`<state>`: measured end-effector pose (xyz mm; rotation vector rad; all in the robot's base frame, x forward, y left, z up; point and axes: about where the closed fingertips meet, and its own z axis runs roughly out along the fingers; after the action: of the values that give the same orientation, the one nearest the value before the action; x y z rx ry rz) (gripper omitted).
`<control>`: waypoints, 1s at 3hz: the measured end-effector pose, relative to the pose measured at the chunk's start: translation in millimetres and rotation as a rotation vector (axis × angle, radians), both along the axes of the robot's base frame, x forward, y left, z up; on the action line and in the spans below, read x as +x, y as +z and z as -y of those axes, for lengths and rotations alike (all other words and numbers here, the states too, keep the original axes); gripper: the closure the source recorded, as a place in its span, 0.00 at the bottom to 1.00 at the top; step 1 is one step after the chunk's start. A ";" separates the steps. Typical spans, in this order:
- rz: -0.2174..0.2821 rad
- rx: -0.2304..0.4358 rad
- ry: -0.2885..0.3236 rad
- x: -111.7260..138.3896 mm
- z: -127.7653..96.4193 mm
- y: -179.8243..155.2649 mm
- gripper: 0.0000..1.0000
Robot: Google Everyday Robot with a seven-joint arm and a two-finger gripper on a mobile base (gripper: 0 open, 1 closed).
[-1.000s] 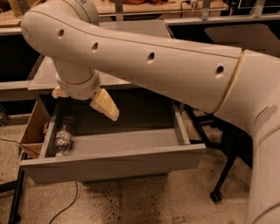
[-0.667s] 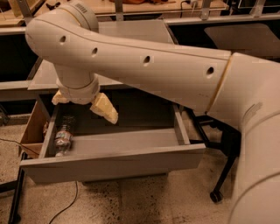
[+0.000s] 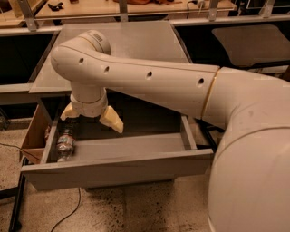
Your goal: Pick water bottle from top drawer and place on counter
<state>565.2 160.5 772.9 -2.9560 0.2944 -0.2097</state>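
I am looking at one water bottle (image 3: 65, 143), and it is lying on its side along the left inner wall of the top drawer (image 3: 122, 168), one end pointing toward the back. This is the only drawer I am seeing, and it is standing pulled well out of the grey cabinet, with its flat front panel nearest my camera.

The gripper (image 3: 90, 117) is hanging over the left half of the drawer, just behind the bottle. Its two fingers (image 3: 112, 120) are spreading wide apart and gripping nothing. The left one is sitting near the bottle's far end, and I cannot tell whether it is touching.

The single arm (image 3: 154, 84) is reaching in from my right and crossing over the front edge of the counter (image 3: 131, 43), which is lying directly behind the drawer.

One brown wooden box (image 3: 34, 133) is sitting just beside the drawer's left wall. One dark cable (image 3: 68, 213) is trailing over the speckled floor below. One light wooden table (image 3: 108, 8) is running along the top edge.
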 end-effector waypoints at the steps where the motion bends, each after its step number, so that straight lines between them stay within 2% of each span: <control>1: -0.011 0.021 0.041 26.1 -11.2 -30.6 0.00; 3: -0.024 0.072 0.105 64.0 -57.3 -80.1 0.00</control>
<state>629.2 217.9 692.8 -2.8944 0.1467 -0.1469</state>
